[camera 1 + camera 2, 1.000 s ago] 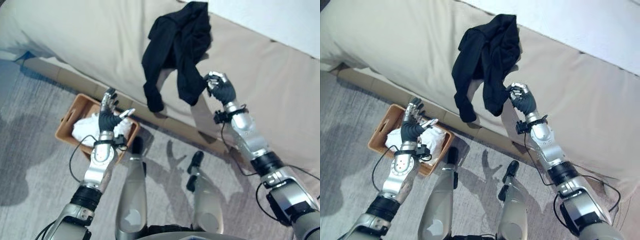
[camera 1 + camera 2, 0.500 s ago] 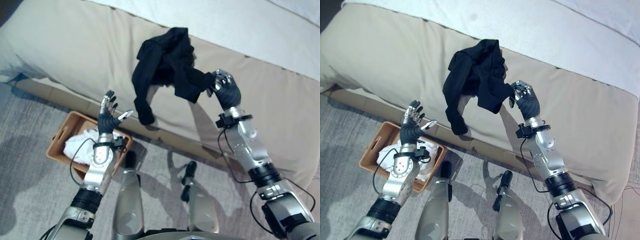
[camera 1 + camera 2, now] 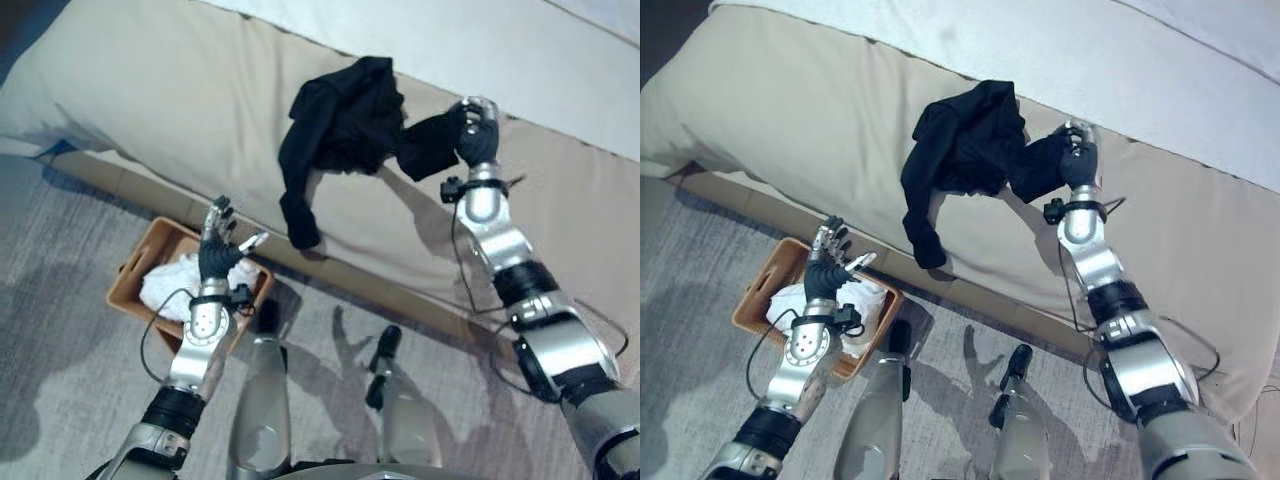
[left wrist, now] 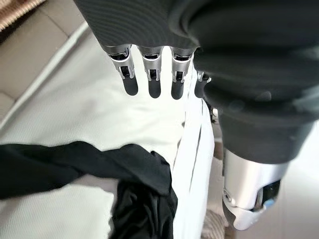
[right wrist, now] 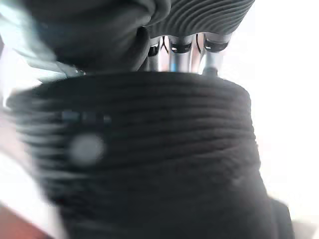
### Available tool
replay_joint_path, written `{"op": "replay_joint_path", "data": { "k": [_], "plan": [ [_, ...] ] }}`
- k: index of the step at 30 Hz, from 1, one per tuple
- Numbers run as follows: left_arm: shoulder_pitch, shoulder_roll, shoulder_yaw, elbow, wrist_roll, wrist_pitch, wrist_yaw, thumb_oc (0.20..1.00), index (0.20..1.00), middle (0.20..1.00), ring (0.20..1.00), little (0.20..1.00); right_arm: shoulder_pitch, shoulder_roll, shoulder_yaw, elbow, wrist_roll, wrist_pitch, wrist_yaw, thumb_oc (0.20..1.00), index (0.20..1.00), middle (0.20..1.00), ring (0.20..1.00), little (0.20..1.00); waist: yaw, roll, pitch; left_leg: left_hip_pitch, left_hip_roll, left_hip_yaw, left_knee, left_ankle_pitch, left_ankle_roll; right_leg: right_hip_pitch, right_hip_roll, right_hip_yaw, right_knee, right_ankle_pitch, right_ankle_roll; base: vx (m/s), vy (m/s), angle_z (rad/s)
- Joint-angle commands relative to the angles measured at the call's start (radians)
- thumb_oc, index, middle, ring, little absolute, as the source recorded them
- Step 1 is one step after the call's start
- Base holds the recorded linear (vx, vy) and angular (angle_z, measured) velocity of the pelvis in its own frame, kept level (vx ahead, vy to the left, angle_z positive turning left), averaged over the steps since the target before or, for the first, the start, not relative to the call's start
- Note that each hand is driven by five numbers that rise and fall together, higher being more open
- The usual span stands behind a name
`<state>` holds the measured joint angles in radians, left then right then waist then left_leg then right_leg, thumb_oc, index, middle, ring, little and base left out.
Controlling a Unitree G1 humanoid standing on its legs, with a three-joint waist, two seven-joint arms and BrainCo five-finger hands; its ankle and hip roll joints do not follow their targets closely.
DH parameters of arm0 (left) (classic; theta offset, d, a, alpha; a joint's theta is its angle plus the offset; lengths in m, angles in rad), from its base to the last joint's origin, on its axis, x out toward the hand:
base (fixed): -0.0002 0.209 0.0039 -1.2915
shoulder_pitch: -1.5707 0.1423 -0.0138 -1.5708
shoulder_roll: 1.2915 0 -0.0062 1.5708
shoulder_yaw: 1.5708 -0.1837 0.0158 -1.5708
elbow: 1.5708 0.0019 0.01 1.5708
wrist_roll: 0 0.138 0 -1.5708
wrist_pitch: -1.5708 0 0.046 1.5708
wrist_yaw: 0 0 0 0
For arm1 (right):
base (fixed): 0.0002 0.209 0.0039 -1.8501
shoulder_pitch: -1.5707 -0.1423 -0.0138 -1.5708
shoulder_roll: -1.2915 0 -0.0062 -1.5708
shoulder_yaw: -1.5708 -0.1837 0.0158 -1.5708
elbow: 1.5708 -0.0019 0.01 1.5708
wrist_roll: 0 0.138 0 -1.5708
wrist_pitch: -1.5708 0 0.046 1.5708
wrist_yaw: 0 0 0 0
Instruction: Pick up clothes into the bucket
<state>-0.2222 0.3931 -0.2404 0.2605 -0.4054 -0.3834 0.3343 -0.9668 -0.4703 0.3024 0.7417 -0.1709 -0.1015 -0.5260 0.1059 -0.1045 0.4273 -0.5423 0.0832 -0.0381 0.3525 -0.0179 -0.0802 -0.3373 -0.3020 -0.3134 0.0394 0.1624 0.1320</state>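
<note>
A black garment (image 3: 345, 135) is seen draped on the beige bed (image 3: 180, 110), with one long end dangling down over the near side of the mattress. Its right end is bunched up and clenched in the right hand (image 3: 476, 135), which is raised over the bed with the fingers curled round the cloth. From that grip the fabric is stretched leftward to the main heap.

Down on the grey carpet (image 3: 70, 340), just beside the bed's base, a brown basket (image 3: 135, 275) is parked, and white clothes (image 3: 175, 280) are already piled inside it. The left hand (image 3: 216, 255) is held upright right over the basket's right end, with fingers straight and relaxed and nothing grasped. In the left wrist view the same straight fingers (image 4: 152, 69) are pointed toward the black garment on the bed.
</note>
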Motion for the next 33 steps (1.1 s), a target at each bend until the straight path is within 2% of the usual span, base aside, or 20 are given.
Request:
{"op": "replay_joint_path", "data": {
  "k": [1,5,12,13,17,25,26,27,33],
  "plan": [
    [-0.026,0.019,-0.024,-0.104,0.064,-0.05,0.018,1.0,1.0,1.0,1.0,1.0,-0.138,-0.085,0.061,0.045,-0.114,0.035,-0.046,0.2,0.2,0.2,0.2,0.2,0.026,0.022,0.051,-0.023,-0.001,-0.001,-0.062,0.064,0.006,0.056,-0.072,-0.014,0.149,-0.068,0.09,-0.04,0.016,0.11],
    [-0.042,0.032,-0.044,-0.145,0.086,-0.047,0.03,1.0,1.0,1.0,1.0,1.0,-0.217,-0.089,0.124,0.132,-0.133,0.058,-0.046,0.2,0.2,0.2,0.2,0.2,0.035,0.031,0.093,-0.092,-0.019,-0.008,-0.019,0.053,0.011,-0.006,-0.089,-0.016,0.21,-0.086,0.083,-0.03,0.032,0.12],
    [-0.03,0.062,-0.054,-0.222,0.111,-0.054,0.059,1.0,1.0,1.0,1.0,1.0,-0.34,-0.071,0.235,0.302,-0.151,0.081,-0.047,0.2,0.2,0.2,0.2,0.2,0.055,0.044,0.093,-0.293,-0.036,-0.023,0.067,0.034,0.021,-0.197,-0.107,-0.02,0.313,-0.11,0.072,0.0,0.025,0.11],
    [-0.025,0.064,-0.056,-0.233,0.112,-0.054,0.062,1.0,1.0,1.0,1.0,1.0,-0.352,-0.072,0.248,0.327,-0.154,0.087,-0.051,0.2,0.2,0.2,0.2,0.2,0.06,0.046,0.093,-0.295,-0.035,-0.029,0.076,0.002,0.013,-0.201,-0.107,-0.01,0.33,-0.137,0.083,0.09,-0.025,0.08],
    [-0.031,0.077,-0.081,-0.274,0.118,-0.057,0.068,1.0,1.0,1.0,1.0,1.0,-0.413,-0.088,0.28,0.416,-0.146,0.1,-0.08,0.2,0.2,0.2,0.2,0.2,0.078,0.065,0.093,-0.367,-0.05,-0.04,0.091,0.003,0.015,-0.272,-0.118,-0.02,0.365,-0.148,0.085,0.04,0.004,0.12],
    [-0.039,0.09,-0.104,-0.318,0.119,-0.058,0.072,1.0,1.0,1.0,1.0,1.0,-0.485,-0.149,0.339,0.448,-0.155,0.11,-0.104,0.2,0.2,0.2,0.2,0.2,0.092,0.08,0.093,-0.424,-0.069,-0.046,0.108,-0.003,0.019,-0.322,-0.135,-0.026,0.388,-0.159,0.087,0.03,0.019,0.1],
    [-0.04,0.089,-0.104,-0.318,0.119,-0.058,0.072,1.0,1.0,1.0,1.0,1.0,-0.486,-0.149,0.339,0.448,-0.155,0.11,-0.104,0.413,0.413,0.413,0.413,0.413,0.092,0.08,0.093,-0.425,-0.069,-0.046,0.109,-0.003,0.019,-0.323,-0.135,-0.026,0.389,-0.159,0.087,0.02,0.012,0.13],
    [-0.043,0.094,-0.105,-0.32,0.117,-0.063,0.074,1.0,1.0,1.0,1.0,1.0,-0.503,-0.166,0.355,0.457,-0.158,0.115,-0.111,1.0,1.0,1.0,1.0,1.0,0.095,0.08,0.093,-0.428,-0.072,-0.048,0.114,-0.007,0.021,-0.322,-0.137,-0.026,0.389,-0.16,0.087,0.02,0.012,0.08],
    [-0.055,0.09,-0.105,-0.311,0.111,-0.066,0.086,1.0,1.0,1.0,1.0,1.0,-0.525,-0.197,0.354,0.45,-0.171,0.127,-0.155,1.0,1.0,1.0,1.0,1.0,0.093,0.084,0.093,-0.433,-0.08,-0.048,0.123,-0.013,0.023,-0.316,-0.143,-0.031,0.387,-0.163,0.088,0.0,0.002,0.01]
  ]
}}
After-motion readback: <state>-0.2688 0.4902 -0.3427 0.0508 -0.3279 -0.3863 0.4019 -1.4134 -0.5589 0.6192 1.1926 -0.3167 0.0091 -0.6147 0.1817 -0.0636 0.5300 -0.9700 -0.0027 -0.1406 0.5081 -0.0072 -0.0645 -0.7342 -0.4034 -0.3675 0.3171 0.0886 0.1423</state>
